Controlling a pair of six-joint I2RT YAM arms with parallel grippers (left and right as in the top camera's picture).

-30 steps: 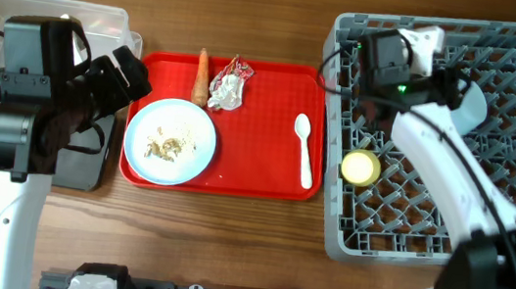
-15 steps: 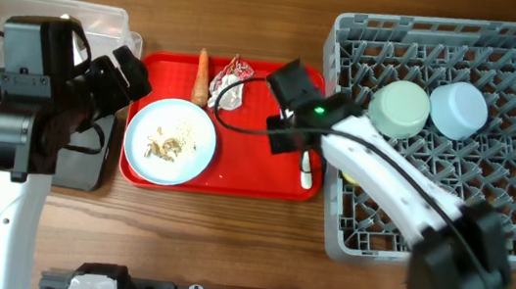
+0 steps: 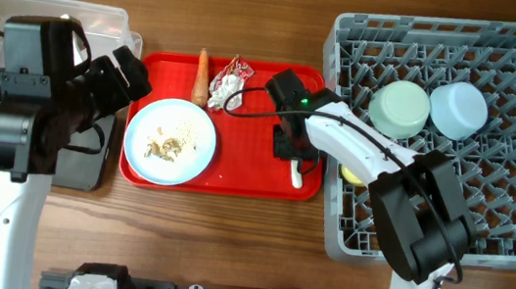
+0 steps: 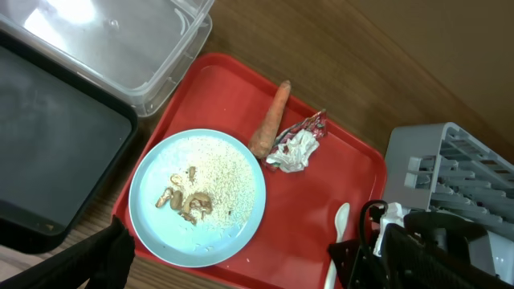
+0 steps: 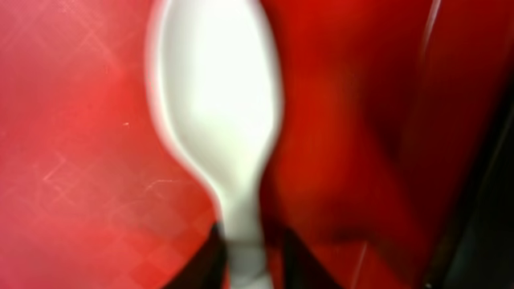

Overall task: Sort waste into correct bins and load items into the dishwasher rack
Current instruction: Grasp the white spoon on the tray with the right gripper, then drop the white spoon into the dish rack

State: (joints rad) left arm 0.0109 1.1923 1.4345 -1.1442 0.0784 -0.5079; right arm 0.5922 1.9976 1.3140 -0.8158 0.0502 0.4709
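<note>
Step in hand: loading the spoon [image 5: 213, 104]. It lies on the red tray [image 3: 245, 168], near the edge beside the rack [image 3: 486, 212].

Right pincer [image 3: 294, 154] is low over it. The wrist view shows dark tips flanking the spoon's neck, but blur hides any pinch, so I cannot tell.

Next, by my reading: close firmly, lift clear, carry to the rack.

Left pincer [image 3: 121, 73] hangs above the black tray [image 4: 56, 152], fully open. Spoon handle is cut off in the wrist view. Yellow cup [image 3: 349, 174] sits mostly hidden under the right arm.
</note>
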